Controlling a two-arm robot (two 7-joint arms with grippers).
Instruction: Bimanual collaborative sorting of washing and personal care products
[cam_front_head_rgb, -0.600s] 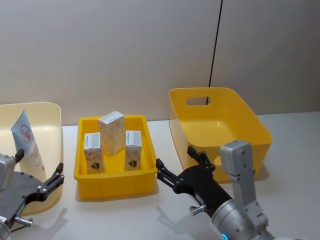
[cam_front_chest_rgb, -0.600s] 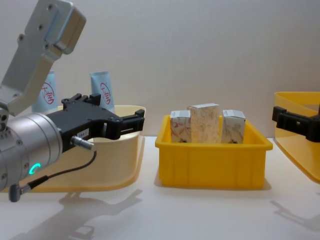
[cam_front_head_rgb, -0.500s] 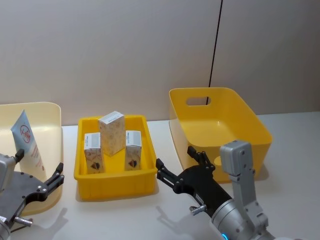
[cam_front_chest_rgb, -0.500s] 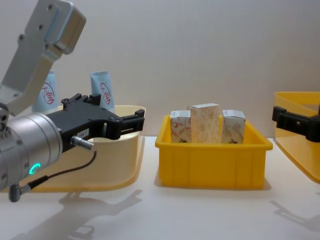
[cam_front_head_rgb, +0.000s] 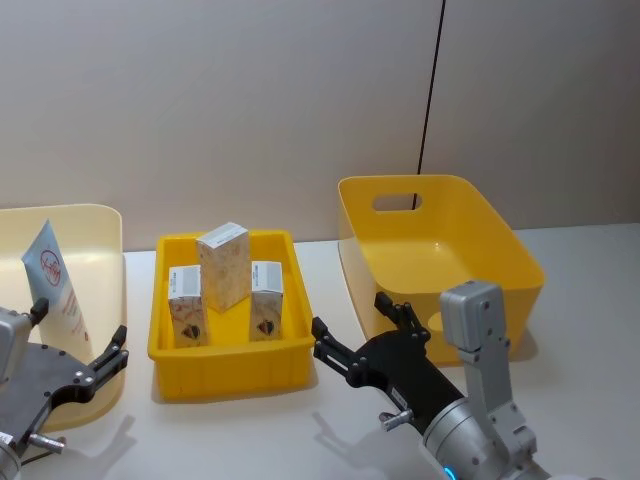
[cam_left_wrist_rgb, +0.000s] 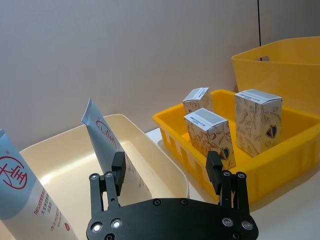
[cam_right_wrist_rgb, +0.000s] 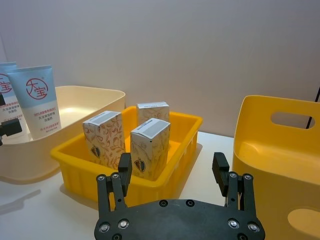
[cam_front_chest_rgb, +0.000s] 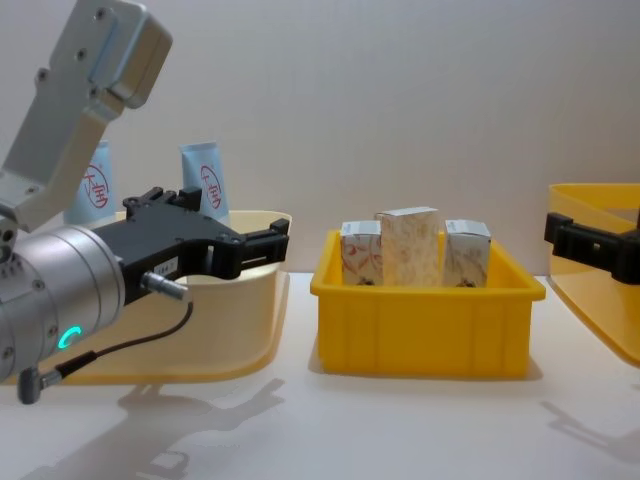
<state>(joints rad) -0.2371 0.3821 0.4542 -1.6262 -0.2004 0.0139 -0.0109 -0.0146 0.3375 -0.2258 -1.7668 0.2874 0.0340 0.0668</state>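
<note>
While left gripper, right gripper fingers gape wide (empty): three cartons, tray; two tubes, bin.

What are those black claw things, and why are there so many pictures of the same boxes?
They are a robot's hands, called pincers. The left pincer and right pincer are both open, holding nothing. Four cameras took the pictures: one on the robot's head, one on its chest, and one on each wrist. On the table, a cream bin holds blue tubes, a yellow tray holds three small cartons, and a big yellow bin stands at the robot's right.
</note>
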